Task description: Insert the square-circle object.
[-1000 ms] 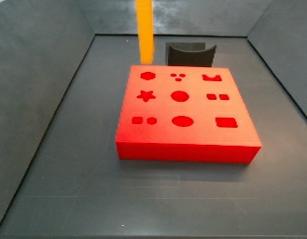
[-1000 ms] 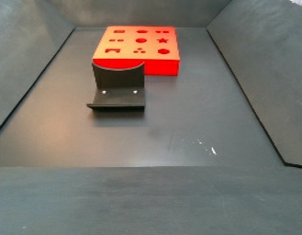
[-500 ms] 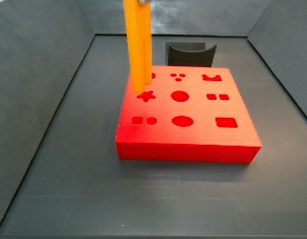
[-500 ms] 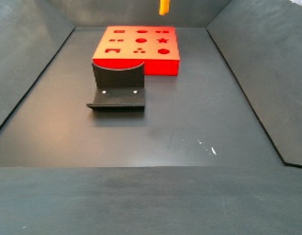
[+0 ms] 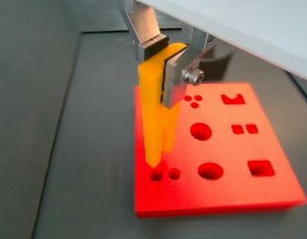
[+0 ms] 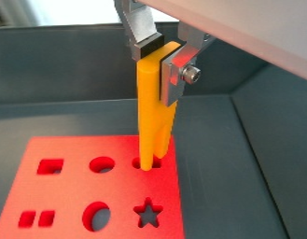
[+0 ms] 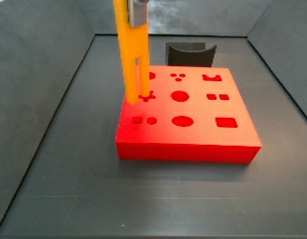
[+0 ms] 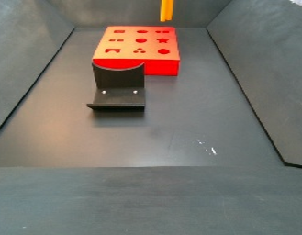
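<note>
Over the red block [image 7: 187, 117], left of centre in a side view, hangs the bar [image 7: 130, 56], standing upright with its lower end down near the block's top face. The gripper [image 5: 168, 58] is pinching the bar at its upper end; both wrist views show the silver fingers [image 6: 181, 67] clamped on either side of the orange plastic. So the pickup is done and the carry looks mostly done too.

What's left is the actual insertion. In a wrist view the bar's lower end [image 5: 156, 161] sits right by the paired square-and-circle hole [image 5: 167, 174] near the block's front corner, but whether it's touching, lined up, or already slightly in is hard to tell. It doesn't look seated. In a side view only a bit of the bar [image 8: 167, 9] pokes in at the top edge, above the block. The grey holder [image 8: 117, 92] sits well apart from the bar.
</note>
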### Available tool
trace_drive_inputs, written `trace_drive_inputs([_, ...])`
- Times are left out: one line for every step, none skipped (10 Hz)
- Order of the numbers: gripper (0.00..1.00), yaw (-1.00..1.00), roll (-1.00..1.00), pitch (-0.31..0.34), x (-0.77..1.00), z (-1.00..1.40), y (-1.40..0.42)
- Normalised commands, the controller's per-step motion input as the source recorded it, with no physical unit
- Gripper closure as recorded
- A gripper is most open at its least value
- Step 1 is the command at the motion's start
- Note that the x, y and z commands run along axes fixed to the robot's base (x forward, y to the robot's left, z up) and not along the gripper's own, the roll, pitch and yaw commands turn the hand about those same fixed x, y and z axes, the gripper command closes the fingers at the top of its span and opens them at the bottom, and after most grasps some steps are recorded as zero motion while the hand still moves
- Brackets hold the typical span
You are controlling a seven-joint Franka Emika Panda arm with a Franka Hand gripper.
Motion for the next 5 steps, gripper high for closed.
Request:
trace_drive_inputs([1.00,-0.92,-0.15,-0.097,0.15,-0.36,0.00])
trace_drive_inputs([1.00,-0.87,-0.18,-0.163,0.11,-0.42,0.00])
trace_drive_inputs([1.00,-0.92,-0.15,-0.164,0.03,-0.41,0.00])
trace_drive_inputs([1.00,-0.94,-0.11,0.000,0.11,-0.23,0.00])
trace_drive_inputs([1.00,-1.00,0.00,0.070,0.00,0.00,0.00])
